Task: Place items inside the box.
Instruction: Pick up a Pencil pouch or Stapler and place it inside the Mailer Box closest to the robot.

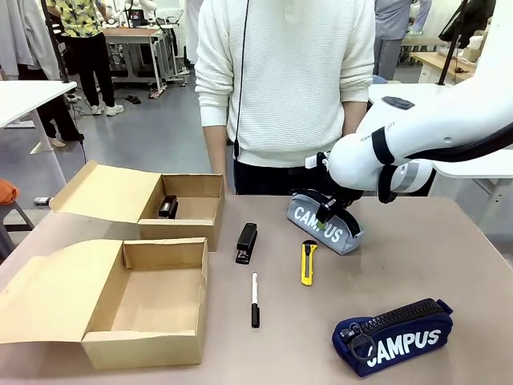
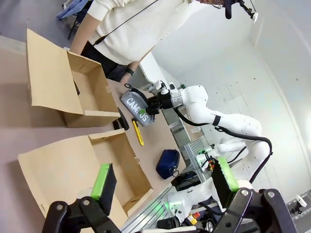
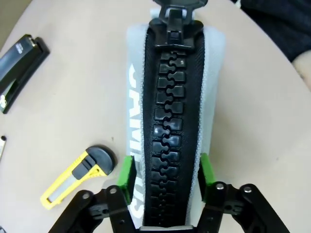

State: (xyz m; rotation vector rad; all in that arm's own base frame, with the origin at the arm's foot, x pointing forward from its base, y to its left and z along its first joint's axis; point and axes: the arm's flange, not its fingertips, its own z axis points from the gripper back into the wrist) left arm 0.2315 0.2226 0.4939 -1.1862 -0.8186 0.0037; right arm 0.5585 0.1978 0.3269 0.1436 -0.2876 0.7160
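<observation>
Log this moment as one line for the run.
right gripper: shut on grey pouch, pouch on table | left gripper: open | far box: black stapler inside

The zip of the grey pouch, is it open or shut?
Shut. On the grey pouch, the black zip teeth interlock along the whole visible length, with the slider at the far end.

A beige work table point(image 1: 449, 265) stood on a smooth grey floor point(image 1: 152, 136). Left of it was a white table point(image 1: 32, 92). Far behind it stood a metal-legged workbench point(image 1: 140, 36), and behind its right end a wooden bench point(image 1: 437, 60). A plain white wall point(image 2: 272, 73) showed past the table, under even light.
</observation>
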